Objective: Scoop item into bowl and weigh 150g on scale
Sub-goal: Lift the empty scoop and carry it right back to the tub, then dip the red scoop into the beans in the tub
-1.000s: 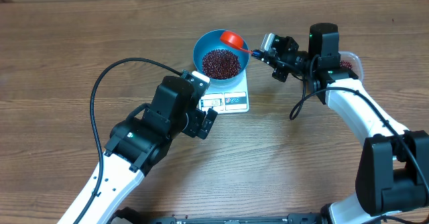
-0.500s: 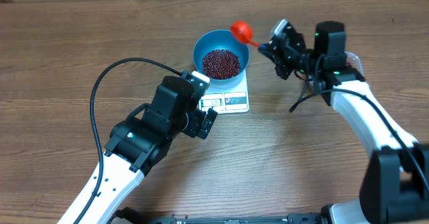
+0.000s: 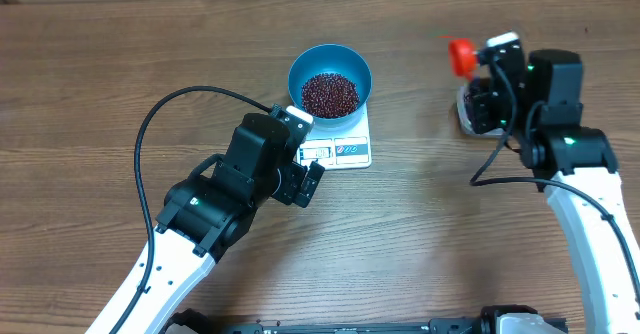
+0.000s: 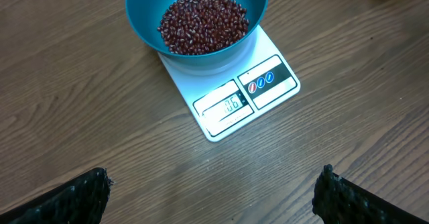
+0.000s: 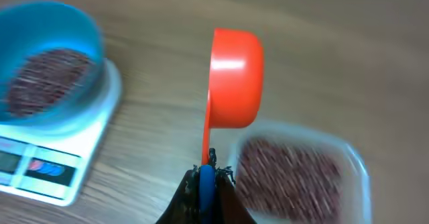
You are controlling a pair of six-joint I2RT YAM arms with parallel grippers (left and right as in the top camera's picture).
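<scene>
The blue bowl [image 3: 330,66] stands on the white scale [image 3: 345,151] and holds a pile of maroon beans [image 3: 330,94]. The left wrist view shows the same bowl [image 4: 144,9], beans [image 4: 201,21] and scale [image 4: 265,90], its display lit. My left gripper [image 4: 213,192] hangs open just in front of the scale with nothing between its fingers. Off to the right, my right gripper [image 5: 206,178] is shut on the blue handle of an orange-red scoop [image 5: 234,76], also seen from above [image 3: 461,56]. The scoop hovers at the far edge of the clear tub, turned on its side.
The clear plastic tub [image 5: 355,167] with more beans [image 5: 288,180] sits under my right gripper, mostly hidden from above [image 3: 464,114]. A black cable [image 3: 170,109] loops over the table left of the bowl. The wall edge runs along the back.
My right arm has swung the scoop away from the bowl's rim, rightward to above the tub. The left arm, bowl and scale have not moved.
</scene>
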